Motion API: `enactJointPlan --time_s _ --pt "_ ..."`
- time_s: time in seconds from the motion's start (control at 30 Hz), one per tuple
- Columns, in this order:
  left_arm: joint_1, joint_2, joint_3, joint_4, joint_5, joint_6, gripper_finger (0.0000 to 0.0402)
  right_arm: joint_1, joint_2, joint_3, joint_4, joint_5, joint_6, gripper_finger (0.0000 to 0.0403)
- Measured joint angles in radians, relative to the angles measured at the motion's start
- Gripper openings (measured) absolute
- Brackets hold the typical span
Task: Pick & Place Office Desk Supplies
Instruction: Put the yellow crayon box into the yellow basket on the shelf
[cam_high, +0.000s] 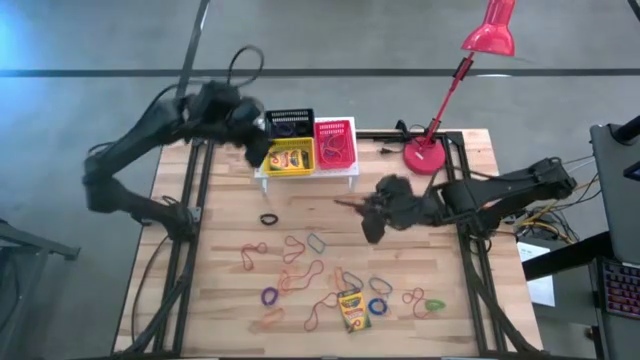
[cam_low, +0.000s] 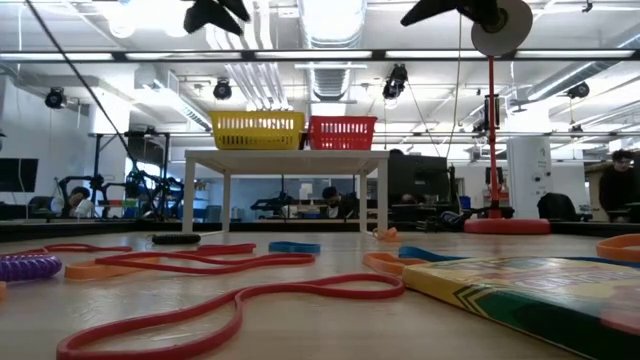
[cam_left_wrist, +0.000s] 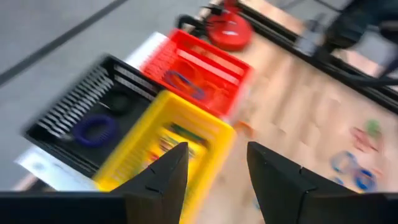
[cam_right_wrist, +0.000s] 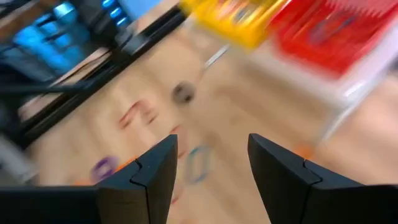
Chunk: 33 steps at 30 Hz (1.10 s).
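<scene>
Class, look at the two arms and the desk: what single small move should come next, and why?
Probably the right hand, empty and open above the table, should drop toward the crayon box lying among the loose rubber bands. The yellow basket on the white stand already holds crayon boxes, and the left hand hangs open over it, also empty.

No text, brand or number can be read in any view. The crayon box near the front edge of the surface has print on its yellow-and-green face, but the letters are too small to read.
</scene>
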Motion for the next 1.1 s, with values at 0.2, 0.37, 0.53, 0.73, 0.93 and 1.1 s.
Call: enactJointPlan --time_s 0.2,0.37,0.53,0.73,0.93,1.1 --pt "-0.215 -0.199 -0.27 0.115 -0.001 -0.132 0.0165 0.073 0.028 -0.094 0.13 -0.217 0.13 0.0192" --pt "-0.436 -0.308 -0.478 0.227 -0.001 -0.258 0.0165 0.124 0.071 -0.13 0.137 -0.307 0.34 0.0192" --pt "-0.663 -0.351 -0.644 0.333 -0.011 -0.439 0.0165 0.164 0.136 -0.133 0.129 -0.423 0.528 0.0192" --pt "-0.909 -0.349 -0.811 0.479 -0.107 -0.653 0.0165 0.177 0.271 -0.097 0.131 -0.527 0.621 0.0192" --pt "-1.023 -0.349 -0.915 0.632 -0.143 -0.809 0.0165 0.15 0.435 -0.07 0.117 -0.685 0.552 0.0186" --pt "-1.036 -0.349 -0.93 0.642 -0.149 -0.85 0.0165 0.107 0.526 -0.063 0.118 -0.767 0.489 0.0166"
